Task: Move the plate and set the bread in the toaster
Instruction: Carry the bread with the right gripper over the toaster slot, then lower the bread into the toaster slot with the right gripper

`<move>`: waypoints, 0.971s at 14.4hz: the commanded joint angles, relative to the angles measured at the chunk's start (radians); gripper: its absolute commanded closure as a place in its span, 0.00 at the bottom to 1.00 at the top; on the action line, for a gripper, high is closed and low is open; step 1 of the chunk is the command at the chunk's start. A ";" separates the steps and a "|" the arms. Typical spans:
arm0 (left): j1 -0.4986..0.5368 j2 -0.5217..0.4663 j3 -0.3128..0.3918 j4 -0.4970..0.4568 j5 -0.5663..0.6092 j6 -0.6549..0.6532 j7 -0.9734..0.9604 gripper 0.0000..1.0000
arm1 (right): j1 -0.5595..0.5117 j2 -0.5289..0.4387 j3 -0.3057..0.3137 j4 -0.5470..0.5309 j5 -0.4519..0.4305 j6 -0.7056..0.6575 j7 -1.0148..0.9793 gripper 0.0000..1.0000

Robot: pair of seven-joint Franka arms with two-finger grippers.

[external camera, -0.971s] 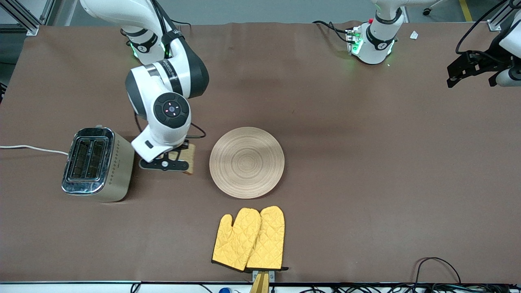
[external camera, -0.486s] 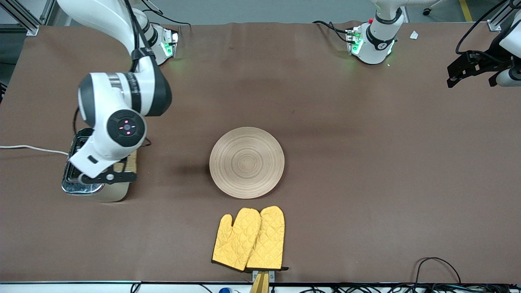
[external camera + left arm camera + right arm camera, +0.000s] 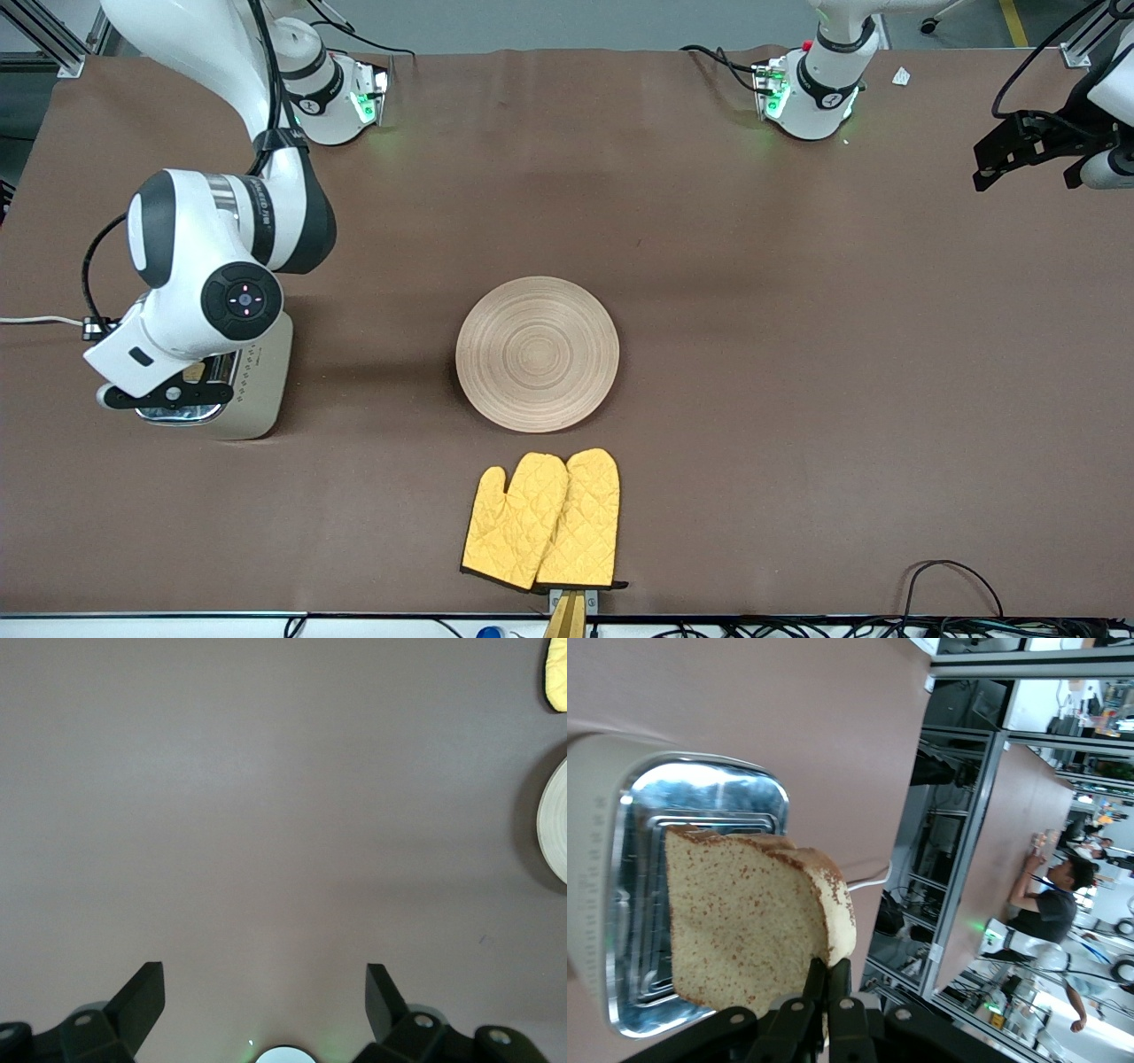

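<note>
The bread (image 3: pixel 749 921), a light-brown slice with a darker crust, hangs upright just above the toaster's chrome top (image 3: pixel 700 788). My right gripper (image 3: pixel 827 970) is shut on its crust edge. In the front view that gripper (image 3: pixel 168 390) and its wrist cover most of the cream toaster (image 3: pixel 261 381), and the slots are largely hidden. The round wooden plate (image 3: pixel 537 353) lies flat mid-table with nothing on it. My left gripper (image 3: pixel 1019 151) waits high over the left arm's end of the table. Its fingers (image 3: pixel 146 992) stand wide open over bare cloth.
A pair of yellow oven mitts (image 3: pixel 545 521) lies nearer the front camera than the plate. The toaster's white cord (image 3: pixel 35 320) runs off the right arm's end of the table. Cables (image 3: pixel 957 585) lie at the front edge toward the left arm's end.
The right arm has carried the bread from the spot between plate and toaster to over the toaster's top. The plate, the mitts and the left arm have not moved.
</note>
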 commanded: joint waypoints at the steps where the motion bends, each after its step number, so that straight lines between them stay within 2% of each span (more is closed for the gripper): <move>1: 0.003 -0.011 0.004 -0.014 -0.018 0.010 -0.007 0.00 | -0.022 -0.015 0.004 -0.053 -0.060 0.013 -0.009 0.99; 8: 0.003 0.003 0.004 -0.014 -0.020 0.026 -0.007 0.00 | -0.029 -0.015 0.009 -0.137 -0.041 0.062 0.006 0.98; 14: 0.005 0.003 0.004 -0.013 -0.021 0.027 -0.005 0.00 | -0.010 -0.006 0.012 -0.151 0.044 0.101 0.093 0.97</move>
